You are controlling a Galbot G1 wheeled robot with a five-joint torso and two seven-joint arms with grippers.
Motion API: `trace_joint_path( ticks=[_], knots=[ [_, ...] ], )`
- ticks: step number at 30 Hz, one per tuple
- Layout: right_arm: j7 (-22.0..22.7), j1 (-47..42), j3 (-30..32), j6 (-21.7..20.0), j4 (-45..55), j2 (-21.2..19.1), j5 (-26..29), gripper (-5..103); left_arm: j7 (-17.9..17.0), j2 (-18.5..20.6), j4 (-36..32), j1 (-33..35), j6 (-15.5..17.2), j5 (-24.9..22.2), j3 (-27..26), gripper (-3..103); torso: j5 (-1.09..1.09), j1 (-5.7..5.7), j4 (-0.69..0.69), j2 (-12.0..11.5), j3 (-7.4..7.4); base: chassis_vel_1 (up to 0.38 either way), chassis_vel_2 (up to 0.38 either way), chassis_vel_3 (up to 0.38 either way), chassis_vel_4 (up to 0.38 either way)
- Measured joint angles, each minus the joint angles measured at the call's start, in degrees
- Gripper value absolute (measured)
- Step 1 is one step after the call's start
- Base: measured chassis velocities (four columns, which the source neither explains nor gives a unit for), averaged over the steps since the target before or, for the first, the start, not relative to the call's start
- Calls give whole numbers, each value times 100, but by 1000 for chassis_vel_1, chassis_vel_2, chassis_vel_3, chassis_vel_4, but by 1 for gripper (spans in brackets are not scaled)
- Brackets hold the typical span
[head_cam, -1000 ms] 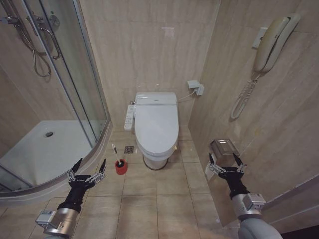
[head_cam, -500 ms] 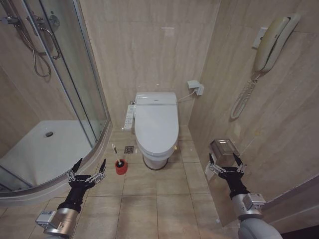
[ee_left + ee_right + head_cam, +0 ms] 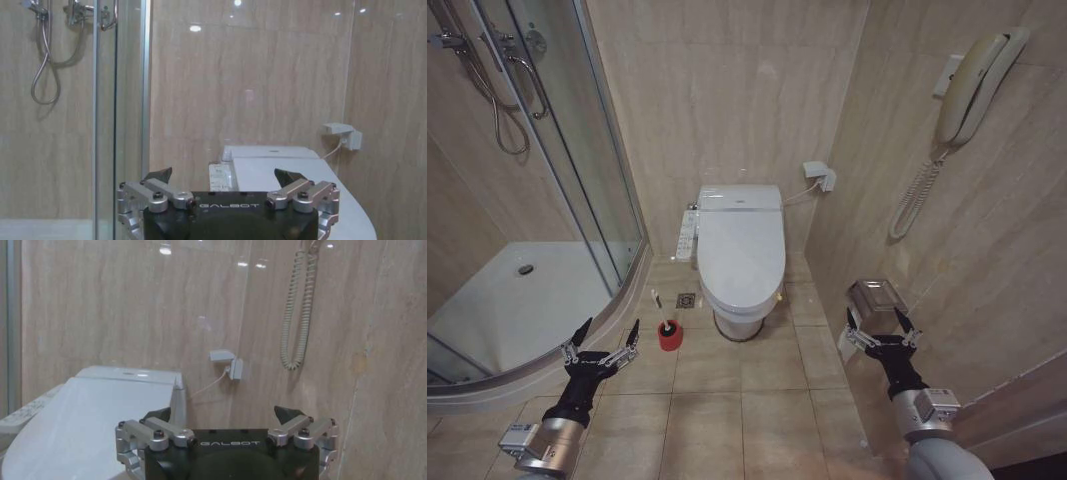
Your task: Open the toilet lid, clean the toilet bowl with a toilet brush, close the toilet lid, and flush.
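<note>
We take the toilet bowl as our landmark: it stands against the back wall, elongated white ceramic, with a long button panel on its side toward the shower tray. The toilet lid lies shut on top of it, a glossy oval of white plastic. We judge it light and stiff but slick, best lifted by hooking under its front edge, nearest us. The toilet brush stands in its red cup holder on the tiled floor near the bowl's base, on the shower side. The thin stick handle looks light, so we would pinch it mid-shaft. Our left gripper hangs in front of the bowl on the shower side, fingers spread and holding nothing. Our right gripper hangs in front on the opposite side, by the wall-mounted paper holder, fingers likewise spread and unloaded.
</note>
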Motion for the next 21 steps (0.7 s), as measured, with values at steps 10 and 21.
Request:
trace_joint_path(
  ticks=[10,21],
  knots=[
    [0,0,0,0,0,0,0,100,0,0,0,0,0,0,0,100,0,0,0,0,0,0,0,0,0],
    [0,0,0,0,1,0,0,100,0,0,0,0,0,0,0,100,0,0,0,0,0,0,0,0,0]
  ],
)
